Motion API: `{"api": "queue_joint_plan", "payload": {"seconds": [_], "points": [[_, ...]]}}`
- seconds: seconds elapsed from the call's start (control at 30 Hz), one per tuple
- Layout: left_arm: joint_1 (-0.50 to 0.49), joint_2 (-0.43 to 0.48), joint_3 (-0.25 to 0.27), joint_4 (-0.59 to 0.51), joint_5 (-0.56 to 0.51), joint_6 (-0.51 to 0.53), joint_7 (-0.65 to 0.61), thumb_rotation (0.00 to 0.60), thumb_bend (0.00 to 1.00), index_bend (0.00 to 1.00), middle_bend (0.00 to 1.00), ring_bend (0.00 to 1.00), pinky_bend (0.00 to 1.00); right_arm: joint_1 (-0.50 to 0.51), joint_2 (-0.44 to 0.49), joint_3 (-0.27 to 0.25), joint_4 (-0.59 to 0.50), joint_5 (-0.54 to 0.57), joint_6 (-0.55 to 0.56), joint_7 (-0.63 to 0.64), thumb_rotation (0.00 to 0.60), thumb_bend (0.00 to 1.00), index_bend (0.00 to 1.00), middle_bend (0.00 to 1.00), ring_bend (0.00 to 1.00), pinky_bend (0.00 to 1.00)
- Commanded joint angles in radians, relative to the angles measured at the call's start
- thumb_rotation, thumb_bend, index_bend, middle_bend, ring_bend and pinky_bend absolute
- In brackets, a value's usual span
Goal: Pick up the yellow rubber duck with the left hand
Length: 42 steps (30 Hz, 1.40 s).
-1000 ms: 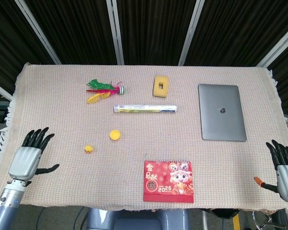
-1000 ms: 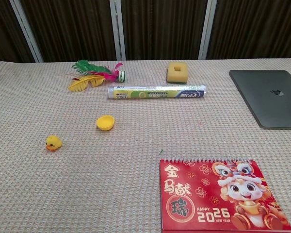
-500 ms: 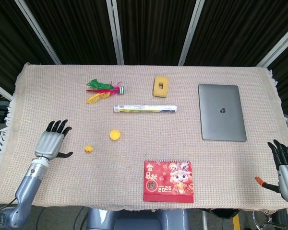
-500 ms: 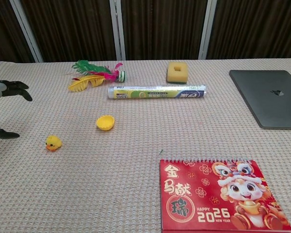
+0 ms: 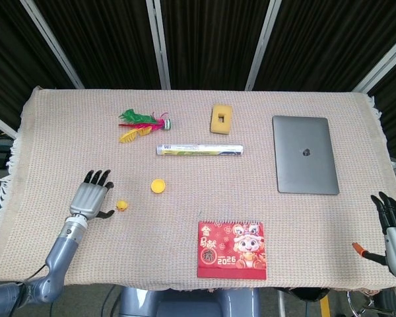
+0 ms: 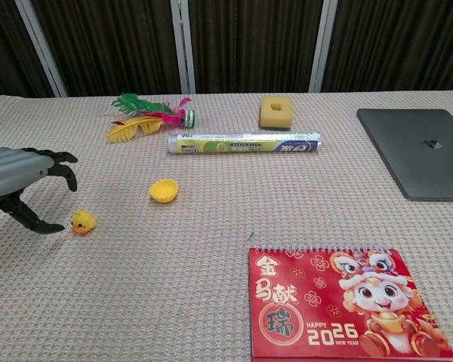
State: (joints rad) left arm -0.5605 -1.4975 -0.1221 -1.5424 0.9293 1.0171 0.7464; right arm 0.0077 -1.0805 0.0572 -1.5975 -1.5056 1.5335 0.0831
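Left hand (image 5: 92,197) hovers just left of the duck (image 5: 121,205), fingers (image 6: 57,160) spread & curled over, thumb low near the duck, holding nothing, not touching it. Duck sits on the table cloth (image 5: 66,132), left-front area, near the yellow cup (image 5: 158,186). Right hand (image 5: 395,228) is at the table's far right edge, fingers apart, empty. Calendar (image 5: 231,249) lies front centre

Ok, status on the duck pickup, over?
Left hand open beside duck, not gripping. Right hand open at table edge. Nothing between hand and duck.
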Motion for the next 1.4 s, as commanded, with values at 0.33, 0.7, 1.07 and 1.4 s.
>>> {"api": "queue_joint_plan", "payload": {"seconds": [0.33,0.7,1.07,1.4], "points": [[-0.041,-0.078,0.013,0.045,-0.025,0.004,0.009,0.467,0.23,0.31,0.0,0.0,0.0,0.001,-0.001,0.002,0.002,0.0,0.0,0.006,0.6,0.0,0.04,0.0,0.0,0.0],[-0.053,-0.098,0.027,0.06,-0.036,0.013,0.007,0.468,0.32,0.4,0.0,0.0,0.0,0.0,-0.002,0.006,0.003,-0.001,0.007,0.015,0.6,0.0,0.04,0.0,0.0,0.0],[-0.059,-0.111,0.031,0.065,-0.026,0.027,-0.022,0.471,0.47,0.48,0.0,0.0,0.0,-0.001,-0.005,0.008,0.005,-0.001,0.01,0.014,0.6,0.0,0.04,0.0,0.0,0.0],[-0.088,-0.093,-0.014,0.036,0.008,0.046,-0.054,0.47,0.46,0.48,0.0,0.0,0.0,0.0,-0.006,0.007,0.007,-0.002,0.008,0.015,0.6,0.0,0.04,0.0,0.0,0.0]]}}
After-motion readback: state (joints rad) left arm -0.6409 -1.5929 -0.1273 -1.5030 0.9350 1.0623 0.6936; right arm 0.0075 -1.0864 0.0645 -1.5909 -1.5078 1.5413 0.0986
